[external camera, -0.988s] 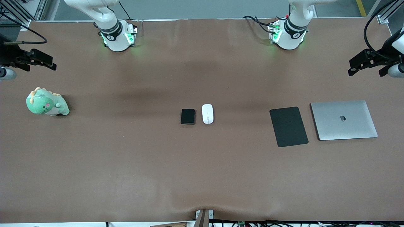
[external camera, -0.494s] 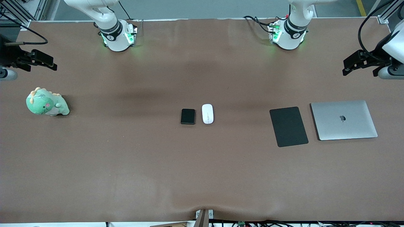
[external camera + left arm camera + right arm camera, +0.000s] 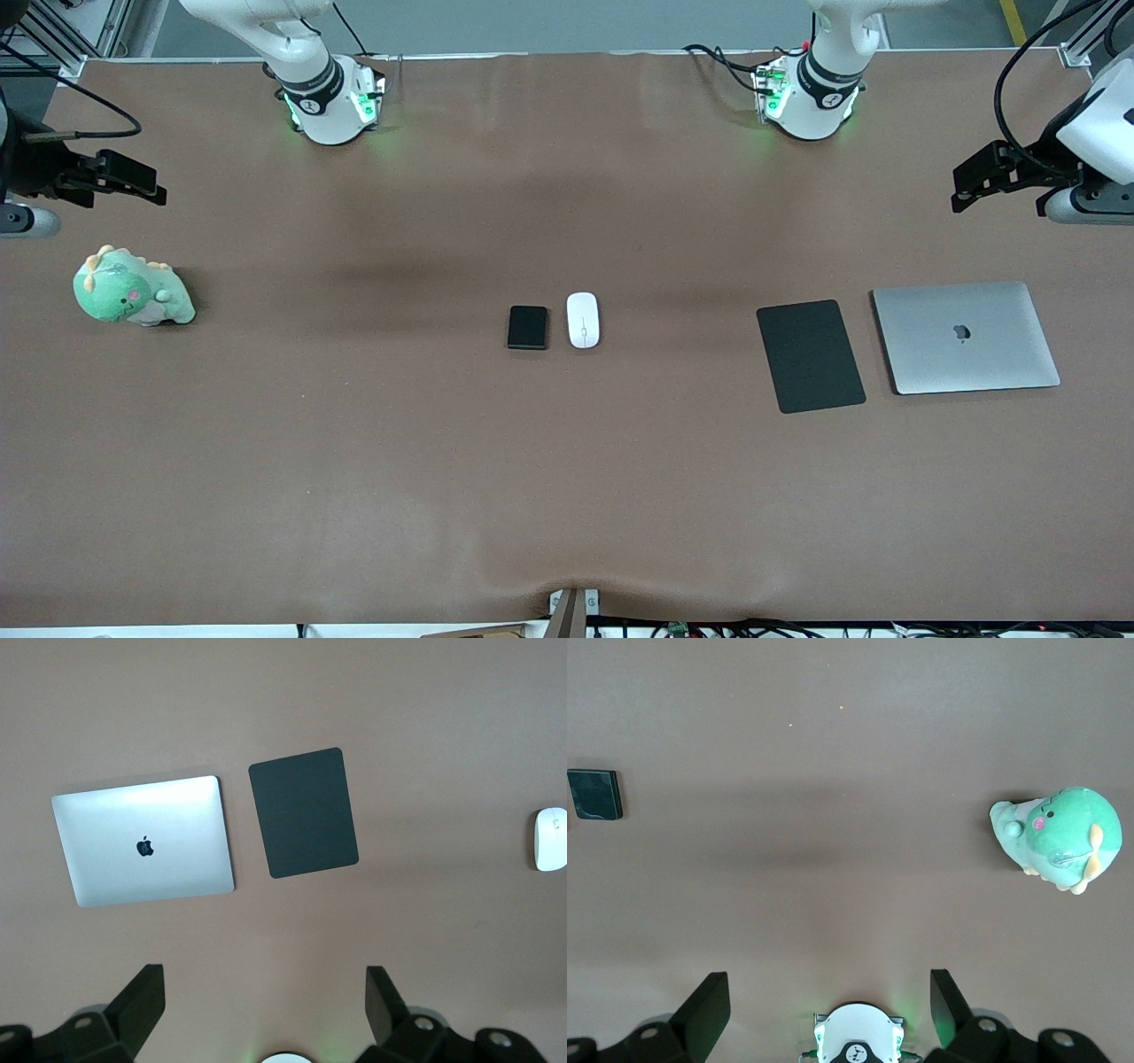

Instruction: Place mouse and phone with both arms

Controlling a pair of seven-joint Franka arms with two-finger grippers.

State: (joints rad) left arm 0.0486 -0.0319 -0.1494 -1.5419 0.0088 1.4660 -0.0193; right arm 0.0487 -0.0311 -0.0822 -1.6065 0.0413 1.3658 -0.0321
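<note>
The black phone (image 3: 528, 327) and the white mouse (image 3: 583, 320) lie side by side at the middle of the table, the mouse toward the left arm's end. My left gripper (image 3: 974, 177) is up in the air over the table at the left arm's end, open and empty (image 3: 264, 992). The mouse shows at the edge of the left wrist view (image 3: 550, 839). My right gripper (image 3: 133, 182) is up in the air over the right arm's end, open and empty (image 3: 830, 997). The phone shows in the right wrist view (image 3: 594, 794).
A matte black mouse pad (image 3: 810, 355) and a closed silver laptop (image 3: 965, 337) lie toward the left arm's end; both show in the left wrist view, pad (image 3: 304, 811) and laptop (image 3: 142, 840). A green plush dinosaur (image 3: 131, 288) sits toward the right arm's end.
The left gripper has drifted a little toward the table's middle. The phone and the mouse have not moved.
</note>
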